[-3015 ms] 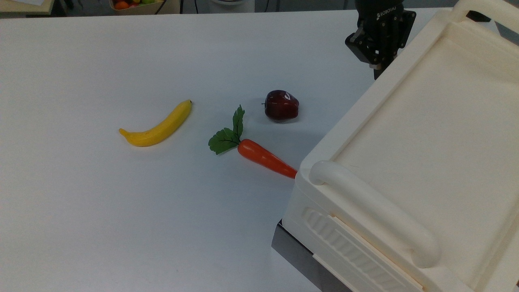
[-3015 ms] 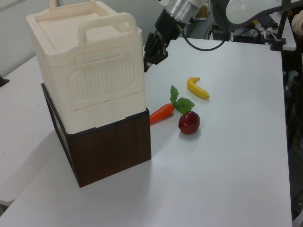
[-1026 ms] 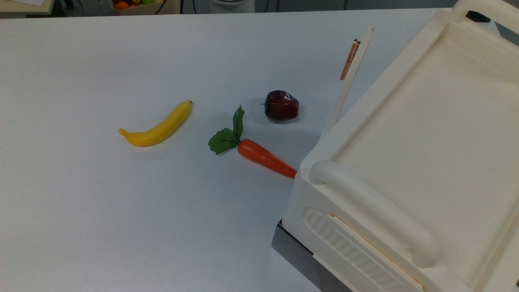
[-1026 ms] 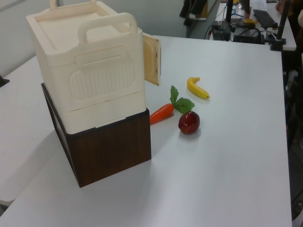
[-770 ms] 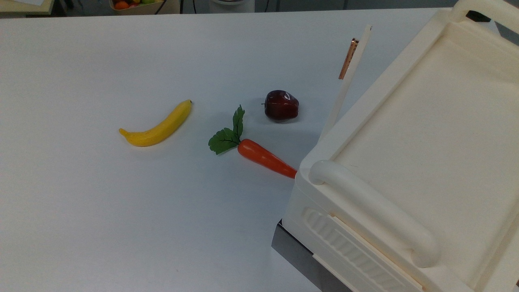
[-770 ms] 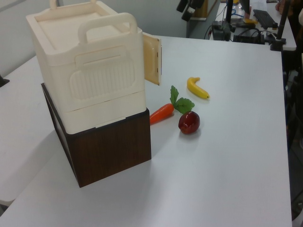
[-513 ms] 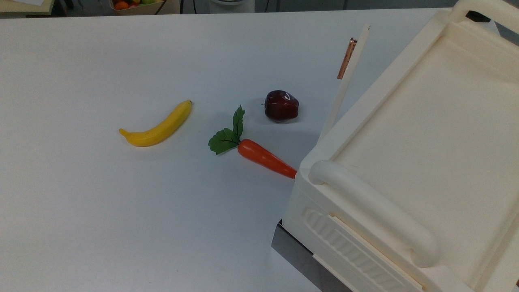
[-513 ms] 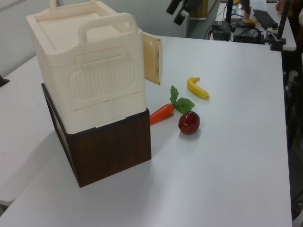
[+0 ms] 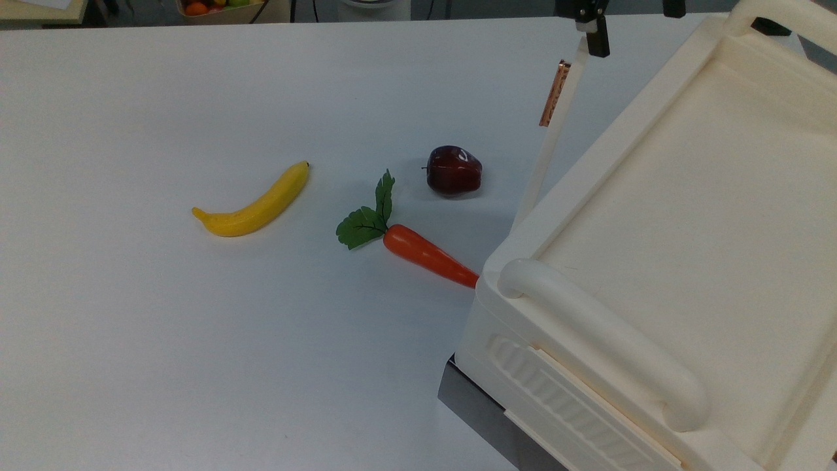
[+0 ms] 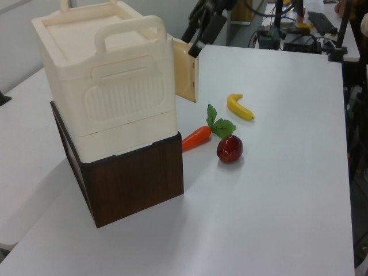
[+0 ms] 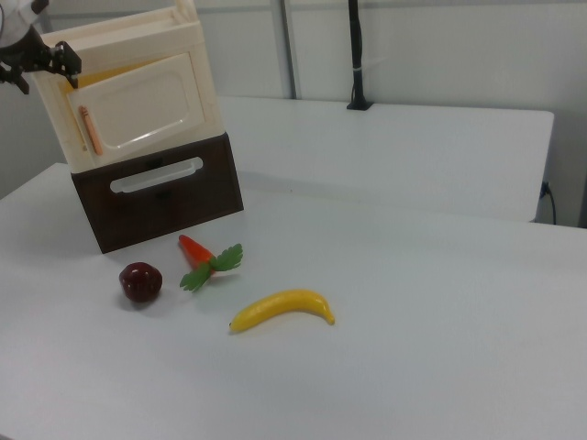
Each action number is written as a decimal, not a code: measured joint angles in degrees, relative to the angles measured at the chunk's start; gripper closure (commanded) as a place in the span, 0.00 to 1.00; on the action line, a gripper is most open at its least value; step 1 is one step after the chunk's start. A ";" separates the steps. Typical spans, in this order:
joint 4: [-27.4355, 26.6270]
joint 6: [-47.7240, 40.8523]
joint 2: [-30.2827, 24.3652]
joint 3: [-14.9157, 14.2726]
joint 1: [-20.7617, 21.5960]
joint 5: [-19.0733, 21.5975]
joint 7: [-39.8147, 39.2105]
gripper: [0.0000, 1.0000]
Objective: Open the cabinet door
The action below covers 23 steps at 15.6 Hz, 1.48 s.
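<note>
White worktop (image 9: 131, 366) carries banana (image 9: 254, 201), carrot (image 9: 428, 255), apple (image 9: 454, 170). Cabinet door (image 10: 185, 70) ajar on cabinet (image 10: 109, 80); gripper (image 10: 202, 30) at door's top edge, jaws apparently spread. Grey-walled lab.

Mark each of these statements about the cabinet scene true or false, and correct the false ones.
1. The cabinet door stands ajar, swung out from the cabinet. True.
2. The gripper is clamped on the copper handle. False: it sits by the door's top outer corner, and the handle is free.
3. The carrot lies between the banana and the cabinet in the top view. True.
4. The apple sits inside the cabinet. False: it rests on the white table, apart from the carrot.
5. The cream cabinet stands on a dark brown box. True.
6. The banana touches the carrot's leaves. False: bare table separates them.
</note>
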 measured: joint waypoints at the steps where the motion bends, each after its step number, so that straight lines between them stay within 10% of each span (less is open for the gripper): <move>1: -0.36 0.03 0.10 -0.01 -0.05 0.00 0.00 0.00; 23: -2.81 -15.20 -1.04 -1.33 -19.17 -0.63 0.00 0.00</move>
